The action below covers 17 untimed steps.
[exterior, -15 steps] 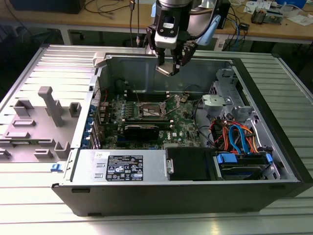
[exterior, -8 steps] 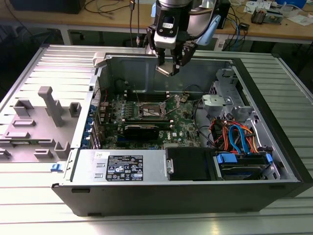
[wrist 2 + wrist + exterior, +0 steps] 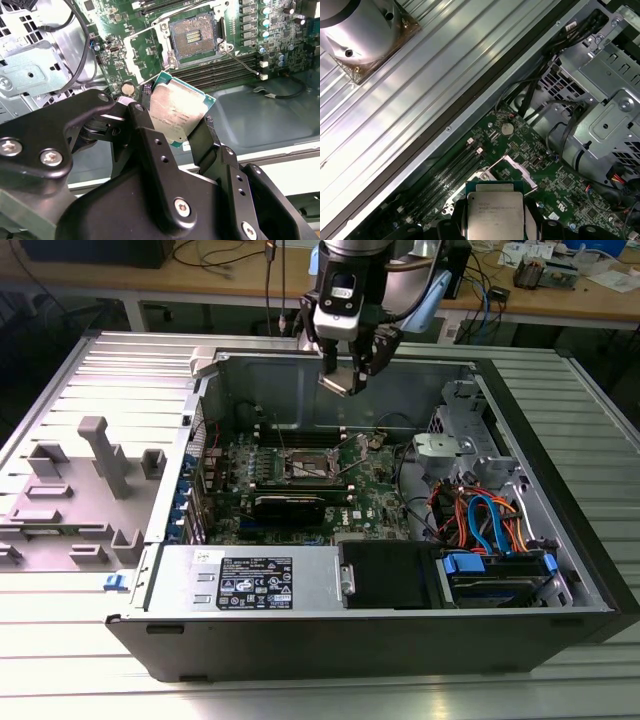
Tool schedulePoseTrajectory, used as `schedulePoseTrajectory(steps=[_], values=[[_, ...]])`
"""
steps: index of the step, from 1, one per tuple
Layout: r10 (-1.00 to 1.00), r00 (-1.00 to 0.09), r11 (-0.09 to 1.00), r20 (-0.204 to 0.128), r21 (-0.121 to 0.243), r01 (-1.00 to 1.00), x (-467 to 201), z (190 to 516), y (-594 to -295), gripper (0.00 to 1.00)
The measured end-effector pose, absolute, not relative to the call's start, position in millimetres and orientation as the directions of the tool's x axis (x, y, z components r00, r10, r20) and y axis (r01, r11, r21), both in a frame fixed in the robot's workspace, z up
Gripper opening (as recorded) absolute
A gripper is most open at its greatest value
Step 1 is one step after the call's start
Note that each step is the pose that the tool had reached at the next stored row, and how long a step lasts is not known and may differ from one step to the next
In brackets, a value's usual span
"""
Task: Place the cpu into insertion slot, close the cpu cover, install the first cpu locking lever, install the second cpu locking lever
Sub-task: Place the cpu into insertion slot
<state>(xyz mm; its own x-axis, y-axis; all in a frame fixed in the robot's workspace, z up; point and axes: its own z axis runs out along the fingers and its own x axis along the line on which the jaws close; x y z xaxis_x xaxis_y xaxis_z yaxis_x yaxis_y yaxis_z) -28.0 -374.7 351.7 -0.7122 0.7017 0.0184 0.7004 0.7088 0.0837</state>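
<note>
1. In the exterior view the tool (image 3: 350,378) hangs above the open computer case (image 3: 300,645), over the green board (image 3: 375,495) and near the case's far wall, well clear of the board
2. Its two black fingers (image 3: 150,145) are closed onto the cpu (image 3: 177,112) and pinch it by opposite edges; the chip's silvery-grey top faces the second wrist camera, and the chip is tilted relative to the board beneath
3. The insertion slot (image 3: 194,36) lies on the board with its dark centre uncovered, below the cpu and apart from it
4. A thin metal lever (image 3: 240,61) juts out beside the slot and crosses the long black memory slots (image 3: 215,72)
5. In the first wrist view the cpu (image 3: 495,215) sits between the fingers, and silvery metal framing at the slot shows just past its edge
6. The case lies on its side on a ribbed metal surface (image 3: 90,680); orange and blue cables (image 3: 480,520) bunch inside it at the exterior view's right
</note>
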Motion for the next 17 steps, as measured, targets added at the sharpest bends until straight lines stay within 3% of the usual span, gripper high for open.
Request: schedulePoseTrajectory(steps=[17], values=[[0.711,-0.703,0.699,0.018,0.084,0.71,-28.1,349.8,-374.7,0.55]])
